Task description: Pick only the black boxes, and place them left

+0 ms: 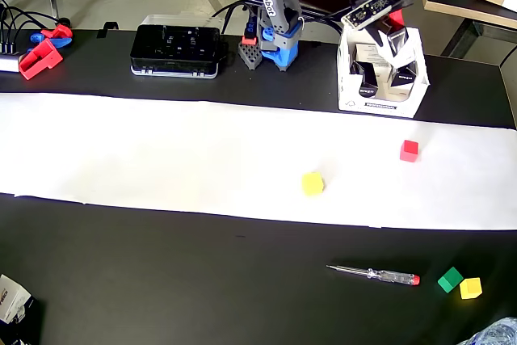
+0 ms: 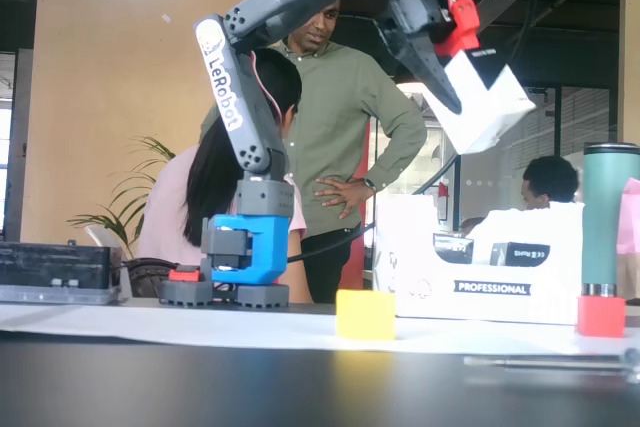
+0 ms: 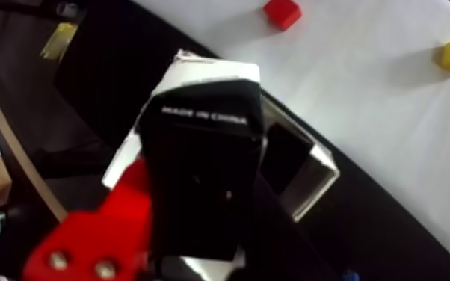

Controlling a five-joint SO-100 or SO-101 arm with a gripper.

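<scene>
Held box: a small black box (image 3: 202,175) with shiny black faces, white sides and tiny white words that read "MADE IN CHINA" in the wrist view. In the fixed view the box (image 2: 487,97) hangs tilted high in the air, showing mostly its white side and a black top.
Gripper: the gripper (image 2: 450,72) is squeezed tight around this box, with one red finger (image 3: 97,235) pressed on its side.
Where it is: up above the white carton (image 1: 380,98) at the back right of the table in the overhead view, not touching it.
Other boxes: more black boxes (image 1: 373,74) stand packed inside that carton, black faces with small white print.
Carton: white, open on top, with the word "PROFESSIONAL" on its front (image 2: 490,287).
Cubes: a yellow cube (image 1: 313,183) and a red cube (image 1: 409,150) sit apart on the white paper strip (image 1: 161,155).
Table: black (image 1: 161,280).
</scene>
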